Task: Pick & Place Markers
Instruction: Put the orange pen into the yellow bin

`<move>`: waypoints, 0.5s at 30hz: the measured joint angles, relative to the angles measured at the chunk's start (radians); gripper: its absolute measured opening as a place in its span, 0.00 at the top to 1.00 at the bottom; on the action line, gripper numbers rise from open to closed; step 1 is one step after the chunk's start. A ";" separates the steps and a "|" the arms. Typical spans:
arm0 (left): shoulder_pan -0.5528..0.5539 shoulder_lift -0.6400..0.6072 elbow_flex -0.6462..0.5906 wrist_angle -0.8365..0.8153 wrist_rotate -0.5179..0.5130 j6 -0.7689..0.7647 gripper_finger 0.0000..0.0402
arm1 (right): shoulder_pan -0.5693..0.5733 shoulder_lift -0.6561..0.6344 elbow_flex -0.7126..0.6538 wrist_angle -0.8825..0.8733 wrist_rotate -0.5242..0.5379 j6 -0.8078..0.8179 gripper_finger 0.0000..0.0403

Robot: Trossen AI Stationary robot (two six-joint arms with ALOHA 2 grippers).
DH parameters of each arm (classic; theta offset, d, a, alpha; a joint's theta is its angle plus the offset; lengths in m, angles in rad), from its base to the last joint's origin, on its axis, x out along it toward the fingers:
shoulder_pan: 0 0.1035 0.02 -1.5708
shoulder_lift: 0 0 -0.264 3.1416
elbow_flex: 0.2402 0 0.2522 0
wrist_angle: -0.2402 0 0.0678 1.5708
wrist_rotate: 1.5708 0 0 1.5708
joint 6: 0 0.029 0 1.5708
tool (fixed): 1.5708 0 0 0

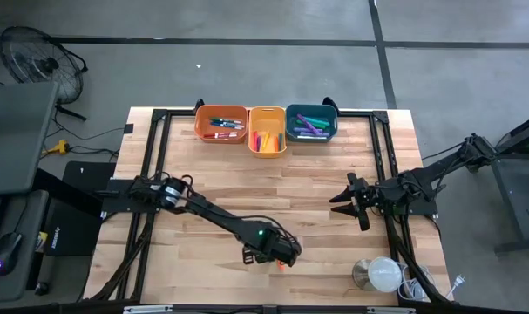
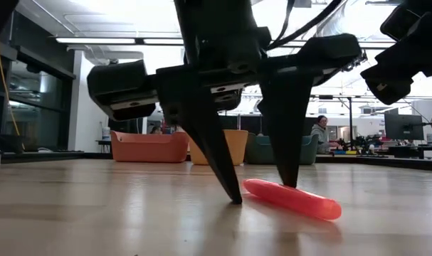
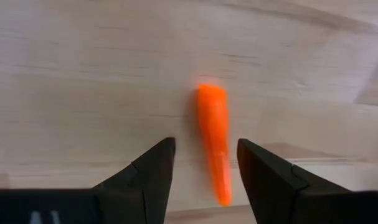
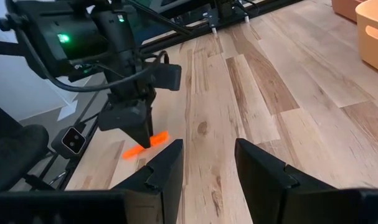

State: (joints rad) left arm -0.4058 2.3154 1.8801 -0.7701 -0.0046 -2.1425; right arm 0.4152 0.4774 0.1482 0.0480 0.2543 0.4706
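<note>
Left arm stretched low across the table's near middle, left gripper [image 2: 262, 192] pointing straight down, fingers spread and unclenched astride an orange marker [image 3: 215, 140] lying flat on the wood. Fingertips at the tabletop; marker not pinched. Right arm waits at the right side, right gripper [image 1: 344, 201] released, holding nothing.

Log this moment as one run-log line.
left gripper: jaws open, straddling orange marker lying on table | right gripper: open, empty, waiting right | three bins: already hold markers
</note>
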 joint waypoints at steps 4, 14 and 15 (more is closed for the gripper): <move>0.002 0.024 0.004 -0.003 0.046 0.002 0.56 | 0.000 0.000 0.000 -0.001 0.000 0.000 0.67; 0.002 0.029 0.005 -0.094 0.096 0.051 0.56 | 0.000 0.000 0.000 0.001 0.000 0.000 0.67; 0.002 0.029 0.005 -0.116 0.107 0.056 0.56 | 0.000 0.000 0.000 0.001 0.000 0.000 0.67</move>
State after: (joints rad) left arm -0.4037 2.3447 1.8847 -0.8858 0.1020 -2.0864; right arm 0.4151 0.4778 0.1482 0.0490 0.2539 0.4706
